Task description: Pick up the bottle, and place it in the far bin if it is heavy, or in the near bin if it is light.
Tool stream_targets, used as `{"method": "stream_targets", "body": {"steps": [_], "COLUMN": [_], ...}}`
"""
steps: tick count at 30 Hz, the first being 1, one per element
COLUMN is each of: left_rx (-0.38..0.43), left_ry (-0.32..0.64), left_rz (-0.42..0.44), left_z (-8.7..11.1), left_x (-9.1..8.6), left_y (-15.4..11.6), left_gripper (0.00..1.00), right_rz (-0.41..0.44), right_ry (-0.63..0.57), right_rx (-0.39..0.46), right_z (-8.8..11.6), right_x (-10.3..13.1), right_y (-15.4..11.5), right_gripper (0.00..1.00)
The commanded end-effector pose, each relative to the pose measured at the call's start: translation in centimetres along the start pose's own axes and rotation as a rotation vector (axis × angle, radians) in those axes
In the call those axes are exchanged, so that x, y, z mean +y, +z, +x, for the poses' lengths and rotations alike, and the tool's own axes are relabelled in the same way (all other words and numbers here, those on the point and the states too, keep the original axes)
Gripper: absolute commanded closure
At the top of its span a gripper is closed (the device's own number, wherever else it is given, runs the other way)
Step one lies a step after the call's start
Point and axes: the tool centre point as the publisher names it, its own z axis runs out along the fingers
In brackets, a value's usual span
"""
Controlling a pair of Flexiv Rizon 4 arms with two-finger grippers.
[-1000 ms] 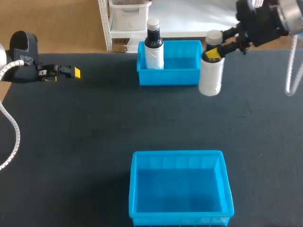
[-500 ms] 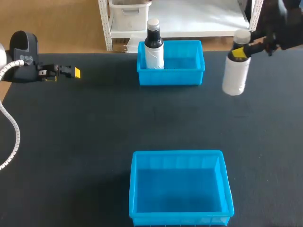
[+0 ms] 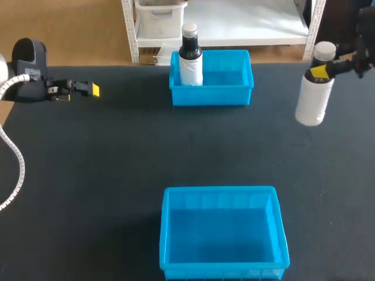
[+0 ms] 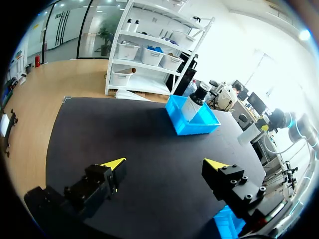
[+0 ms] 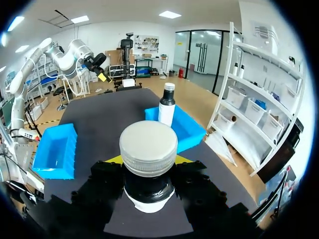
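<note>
A white bottle [image 3: 312, 102] with a grey cap hangs upright above the table's right side, well to the right of the far blue bin [image 3: 234, 91]. My right gripper [image 3: 320, 71] is shut on its neck; in the right wrist view the cap of the bottle [image 5: 148, 147] fills the gap of the right gripper [image 5: 148, 167] between the yellow tips. The near blue bin [image 3: 170, 246] lies at the table's front middle. My left gripper [image 3: 88, 89] stays at the far left, and the left gripper [image 4: 164, 167] is open with nothing between its fingers.
A dark bottle [image 3: 190, 55] with a white label stands upright in the far bin's left corner, also seen as the dark bottle [image 5: 167, 104] and the dark bottle [image 4: 195, 102]. Black table surface [image 3: 117, 164] stretches between the two bins.
My right arm has carried the white bottle to the right, from just beside the far bin out toward the table's right edge. The left arm has not moved.
</note>
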Motion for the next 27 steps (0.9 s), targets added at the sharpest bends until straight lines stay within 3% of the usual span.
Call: {"method": "stream_targets", "body": {"steps": [1, 13, 21, 27], "left_rx": [0.0, 0.0, 0.0, 0.0], "left_ry": [0.0, 0.0, 0.0, 0.0], "left_rz": [0.0, 0.0, 0.0, 0.0], "left_z": [0.0, 0.0, 0.0, 0.0], "left_x": [0.0, 0.0, 0.0, 0.0], "left_y": [0.0, 0.0, 0.0, 0.0], "left_gripper": [0.0, 0.0, 0.0, 0.0], "right_rz": [0.043, 0.008, -0.041, -0.089], "right_ry": [0.001, -0.006, -0.029, -0.034], "right_rx": [0.008, -0.01, -0.009, -0.029], "right_z": [-0.1, -3.8, -8.2, -10.4], "right_x": [3.1, 9.1, 14.2, 18.9], "right_y": [-2.1, -3.7, -2.0, 0.2], "right_gripper": [1.0, 1.0, 1.0, 1.0]}}
